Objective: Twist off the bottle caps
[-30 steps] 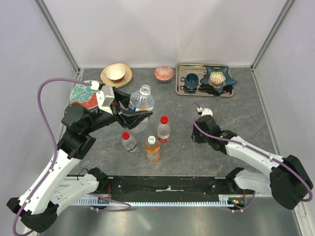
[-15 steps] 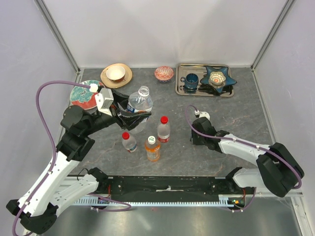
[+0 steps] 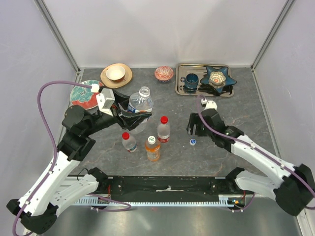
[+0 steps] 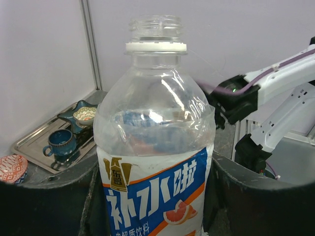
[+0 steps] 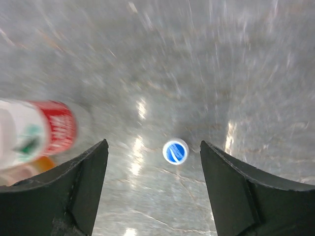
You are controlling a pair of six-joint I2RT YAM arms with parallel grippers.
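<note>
Desk (image 3: 246,113) is a grey marbled slab, glossy, with glare streaks in the right wrist view. Plain white walls close three sides, and metal posts (image 3: 59,34) run up the two back corners. A black base rail (image 3: 167,186) sits along the near edge. Left gripper (image 3: 134,116) has its fingers (image 4: 47,196) clamped on the big clear bottle (image 3: 141,102), left of desk centre and roughly upright. The bottle has a blue-and-white label with orange print, an open neck with no cap, and a white collar ring under the thread. Its base is clear of the desk. Right gripper (image 5: 153,146) hangs over the desk right of centre, fingers spread wide and holding nothing. Blue cap (image 5: 175,151) lies flat on the desk below the gap, apart from both fingers. Three small bottles stand close together near centre: left red-capped bottle (image 3: 129,141), right red-capped bottle (image 3: 163,129), and orange bottle (image 3: 152,148) nearest the arms' bases, with a pale cap on. Back right, a metal tray (image 3: 197,68) carries a blue mug (image 3: 190,81) and a star-shaped blue dish (image 3: 225,82) with a small bowl (image 3: 216,77) in it. Back middle is a red patterned bowl (image 3: 164,73). Back left is a tan plate (image 3: 106,77) with a white cup (image 3: 115,73) on it. A teal-and-red plate (image 3: 81,93) is just beside the left arm.
</note>
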